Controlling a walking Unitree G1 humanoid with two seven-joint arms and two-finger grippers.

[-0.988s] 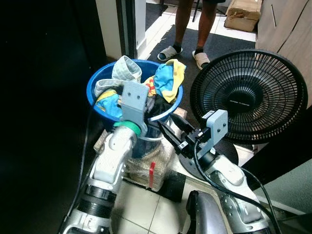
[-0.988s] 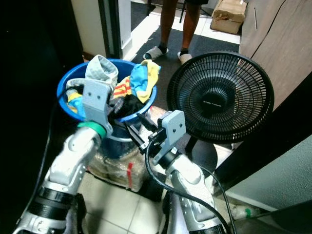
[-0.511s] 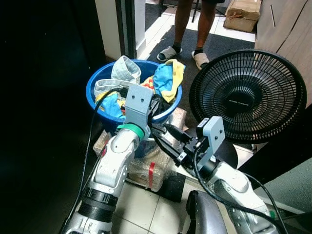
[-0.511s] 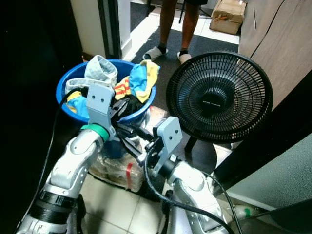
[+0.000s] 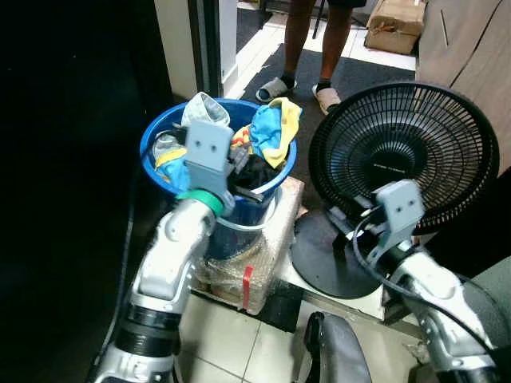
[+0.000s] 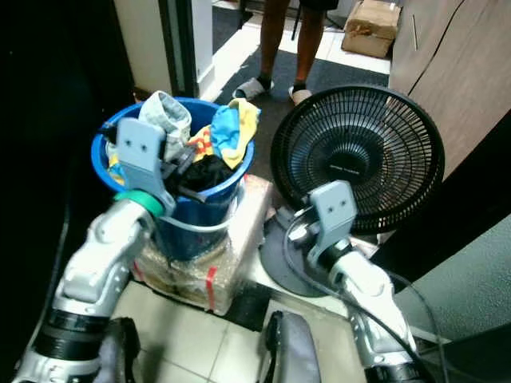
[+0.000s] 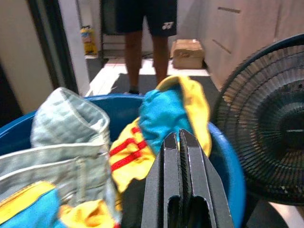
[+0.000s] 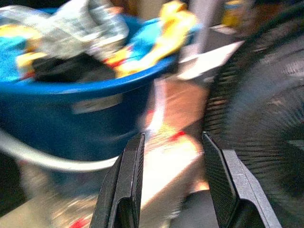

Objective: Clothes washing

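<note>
A blue bucket (image 5: 148,152) full of laundry stands on a plastic-wrapped package (image 5: 259,259). In it lie a grey checked garment (image 5: 204,110), a blue and yellow garment (image 5: 275,128) and a black cloth (image 5: 257,169). My left gripper (image 7: 179,138) is shut, with nothing seen between its fingers. It hovers just over the black cloth, inside the bucket's near rim. My right gripper (image 8: 172,137) is open and empty. It sits to the right of the bucket, low in front of the fan's base, and points back towards the bucket.
A black floor fan (image 5: 403,155) stands close on the right of the bucket. A person's legs in sandals (image 5: 323,56) stand on a dark mat beyond it, with a cardboard box (image 5: 395,24) behind. A dark surface closes off the left, and wooden cabinets the right.
My right gripper has drawn back to the right, from the bucket's front wall to the fan's base. My left gripper has risen from the bucket's front to over the clothes.
</note>
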